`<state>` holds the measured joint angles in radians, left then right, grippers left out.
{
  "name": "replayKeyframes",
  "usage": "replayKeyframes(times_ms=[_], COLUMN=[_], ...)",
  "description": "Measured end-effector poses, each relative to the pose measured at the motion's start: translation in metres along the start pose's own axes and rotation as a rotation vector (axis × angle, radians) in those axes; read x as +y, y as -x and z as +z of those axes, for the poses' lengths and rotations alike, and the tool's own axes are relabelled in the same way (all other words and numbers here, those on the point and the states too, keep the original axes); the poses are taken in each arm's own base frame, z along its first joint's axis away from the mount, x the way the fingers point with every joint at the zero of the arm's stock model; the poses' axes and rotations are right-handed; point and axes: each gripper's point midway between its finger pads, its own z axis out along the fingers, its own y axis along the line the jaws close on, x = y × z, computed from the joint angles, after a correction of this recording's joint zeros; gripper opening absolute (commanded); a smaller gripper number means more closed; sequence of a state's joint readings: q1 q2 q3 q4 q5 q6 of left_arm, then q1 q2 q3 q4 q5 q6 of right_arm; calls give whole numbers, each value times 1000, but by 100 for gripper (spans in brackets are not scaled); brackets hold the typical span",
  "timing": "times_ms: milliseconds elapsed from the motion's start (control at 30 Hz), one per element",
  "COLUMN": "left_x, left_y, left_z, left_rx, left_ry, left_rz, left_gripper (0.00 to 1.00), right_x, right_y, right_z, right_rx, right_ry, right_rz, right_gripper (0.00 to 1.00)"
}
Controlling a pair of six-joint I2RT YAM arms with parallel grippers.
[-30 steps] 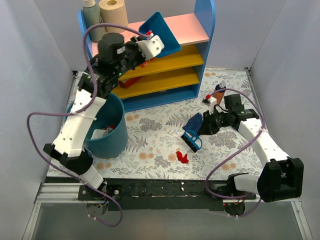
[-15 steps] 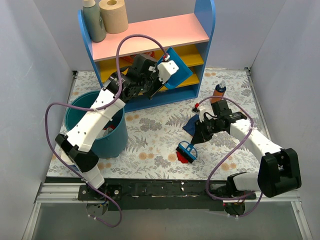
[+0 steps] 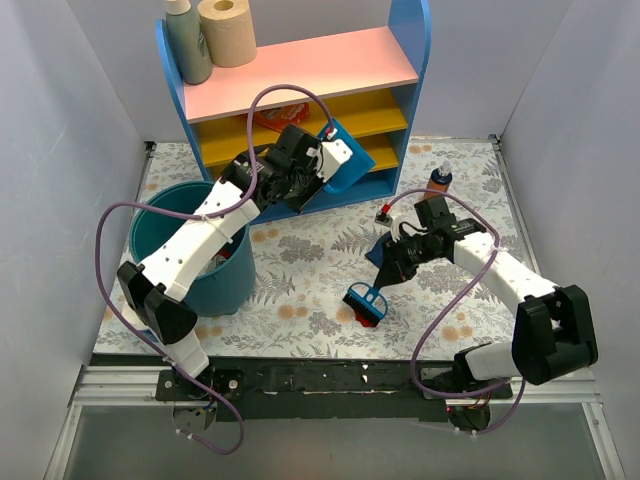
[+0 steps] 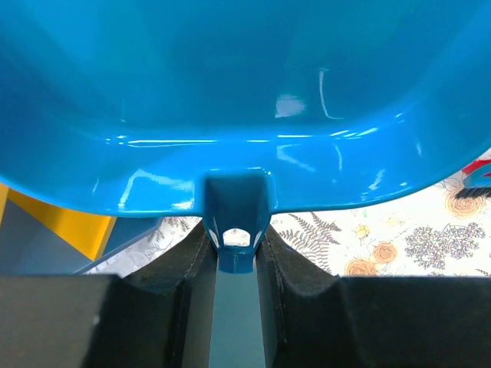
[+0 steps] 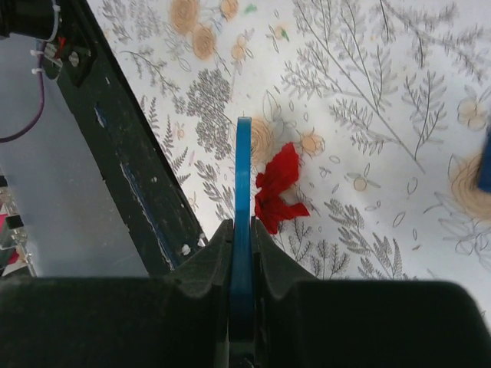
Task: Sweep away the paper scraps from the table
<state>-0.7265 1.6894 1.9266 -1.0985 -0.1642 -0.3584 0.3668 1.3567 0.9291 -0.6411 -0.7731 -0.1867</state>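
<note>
- Top external view: my left gripper (image 3: pixel 322 168) is in the upper middle of the frame, in front of the shelf unit (image 3: pixel 300 70). It is clenched on the handle of the blue dustpan (image 3: pixel 352 158).
- In the left wrist view the dustpan fills the upper part. Its handle sits tight between my two fingers (image 4: pixel 180 272) at the bottom middle.
- My right gripper (image 3: pixel 392 268) is a little right of the centre in the top view and it grasps the hand brush (image 3: pixel 364 300).
- In the right wrist view the brush handle is a thin blue strip, squeezed between my jaws at the bottom centre.
- One red paper scrap (image 5: pixel 278 188) lies on the table (image 5: pixel 368 92) in the centre of this frame, just right of the handle and near the black rail (image 5: pixel 130 176).
- A dark blue paper scrap (image 3: pixel 383 247) lies just beside my right gripper in the top view.
- The teal bin (image 3: pixel 190 255) stands at the left of the top view.
</note>
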Motion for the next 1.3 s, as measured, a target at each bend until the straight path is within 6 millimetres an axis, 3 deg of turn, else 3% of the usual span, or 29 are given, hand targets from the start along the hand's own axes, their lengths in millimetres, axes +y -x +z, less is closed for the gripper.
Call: replayKeyframes(times_ms=[167,267,467,567,733,833,967,1133,1300], left_x=[-4,-7,-23,-40,-73,-88,-101,-117,-129], left_y=[-11,-19,-46,-75,-138,-165,-183,-201,-228], left_z=[7,11,34,54,79,95,109,118,118], left_rx=[35,60,173,278,498,597,659,657,667], left_ry=[-5,-13,-69,-128,-245,-288,-329,-381,-405], left_rz=[-4,-5,17,29,60,80,88,69,63], left_gripper=[0,0,0,0,0,0,0,8,24], right_x=[-16,-32,-86,-99,-89,-78,-65,-63,-63], right_y=[-19,-17,-11,-10,-8,-7,-7,-7,-2], right_z=[9,6,-31,-45,-52,-60,-69,-73,-76], right_rx=[49,32,-95,-129,-144,-164,-179,-182,-189], right_ry=[-54,-99,-231,-268,-276,-284,-294,-312,-321], right_rz=[101,161,356,390,362,326,282,267,257], right_gripper=[1,1,1,1,1,1,1,1,1])
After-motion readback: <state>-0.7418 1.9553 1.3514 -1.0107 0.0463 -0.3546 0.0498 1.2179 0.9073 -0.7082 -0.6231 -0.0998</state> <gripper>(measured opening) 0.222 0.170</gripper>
